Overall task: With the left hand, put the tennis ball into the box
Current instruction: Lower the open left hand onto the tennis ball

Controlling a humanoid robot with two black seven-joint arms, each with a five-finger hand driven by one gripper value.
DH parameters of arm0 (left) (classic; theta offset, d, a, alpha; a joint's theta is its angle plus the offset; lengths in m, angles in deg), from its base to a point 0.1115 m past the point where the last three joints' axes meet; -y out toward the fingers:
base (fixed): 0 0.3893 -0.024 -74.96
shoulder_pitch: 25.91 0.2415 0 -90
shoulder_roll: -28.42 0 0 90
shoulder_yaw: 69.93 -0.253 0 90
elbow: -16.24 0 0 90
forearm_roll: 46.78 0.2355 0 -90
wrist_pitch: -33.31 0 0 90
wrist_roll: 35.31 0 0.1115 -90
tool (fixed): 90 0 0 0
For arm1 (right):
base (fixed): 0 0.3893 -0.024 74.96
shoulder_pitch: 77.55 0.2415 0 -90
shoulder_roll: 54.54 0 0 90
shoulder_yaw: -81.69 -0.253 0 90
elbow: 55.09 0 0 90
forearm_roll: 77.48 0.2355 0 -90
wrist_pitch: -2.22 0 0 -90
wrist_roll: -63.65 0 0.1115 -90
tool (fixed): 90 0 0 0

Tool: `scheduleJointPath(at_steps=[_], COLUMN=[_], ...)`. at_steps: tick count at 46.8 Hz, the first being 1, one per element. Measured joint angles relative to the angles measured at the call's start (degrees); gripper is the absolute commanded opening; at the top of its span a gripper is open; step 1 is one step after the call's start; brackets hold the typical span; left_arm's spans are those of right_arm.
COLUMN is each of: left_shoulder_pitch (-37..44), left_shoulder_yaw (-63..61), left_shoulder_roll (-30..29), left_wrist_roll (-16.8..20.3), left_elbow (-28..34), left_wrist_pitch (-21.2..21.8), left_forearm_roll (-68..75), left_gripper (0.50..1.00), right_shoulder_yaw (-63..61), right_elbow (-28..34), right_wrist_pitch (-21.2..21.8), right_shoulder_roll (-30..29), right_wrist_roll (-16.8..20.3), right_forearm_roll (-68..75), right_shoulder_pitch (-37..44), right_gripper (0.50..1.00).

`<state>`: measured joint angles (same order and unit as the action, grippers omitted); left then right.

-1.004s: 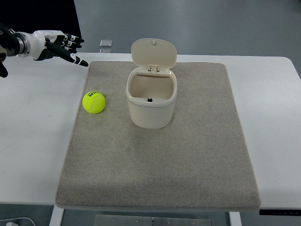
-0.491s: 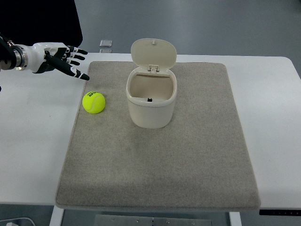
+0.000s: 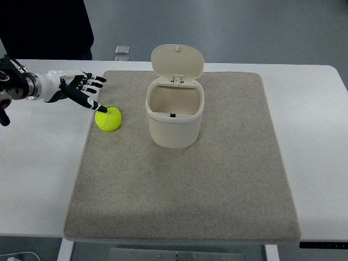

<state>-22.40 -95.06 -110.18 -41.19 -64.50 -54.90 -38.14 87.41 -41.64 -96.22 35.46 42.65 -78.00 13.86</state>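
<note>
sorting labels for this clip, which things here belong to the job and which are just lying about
Job: yellow-green felt tennis ball; cream plastic box with hinged lid open; left hand, fingers spread beside the ball.

Lying about: grey felt mat; white table; small grey square object beyond the mat.

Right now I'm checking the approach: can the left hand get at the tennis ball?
Probably yes: the left hand is open just beside the tennis ball, one fingertip at its edge, with nothing between them.

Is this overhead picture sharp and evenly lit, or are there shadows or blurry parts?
Top view: lighting is soft and even, with no strong glare on the white table. The cream plastic box with its lid open and the yellow-green tennis ball cast only faint shadows on the grey felt mat. Everything looks sharp, including the left hand with spread fingers.
</note>
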Motion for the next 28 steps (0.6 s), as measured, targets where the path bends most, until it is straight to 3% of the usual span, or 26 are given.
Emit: scheduleJointPath(at_steps=[28], left_shoulder_pitch=[-0.49], left_shoulder_yaw=[-3.00], left_shoulder_roll=[-0.68], left_wrist_roll=[0.16], left_elbow=[-3.87], left_wrist_pitch=[4.50], left_forearm_roll=[5.31], left_gripper=[0.986], right_shoulder_yaw=[0.00], right_elbow=[0.00], right_wrist_pitch=[0.00], right_shoulder_roll=[0.00], right_wrist_roll=[0.00], right_forearm_roll=[0.00], right_shoulder_pitch=[0.00], right_gripper=[0.938])
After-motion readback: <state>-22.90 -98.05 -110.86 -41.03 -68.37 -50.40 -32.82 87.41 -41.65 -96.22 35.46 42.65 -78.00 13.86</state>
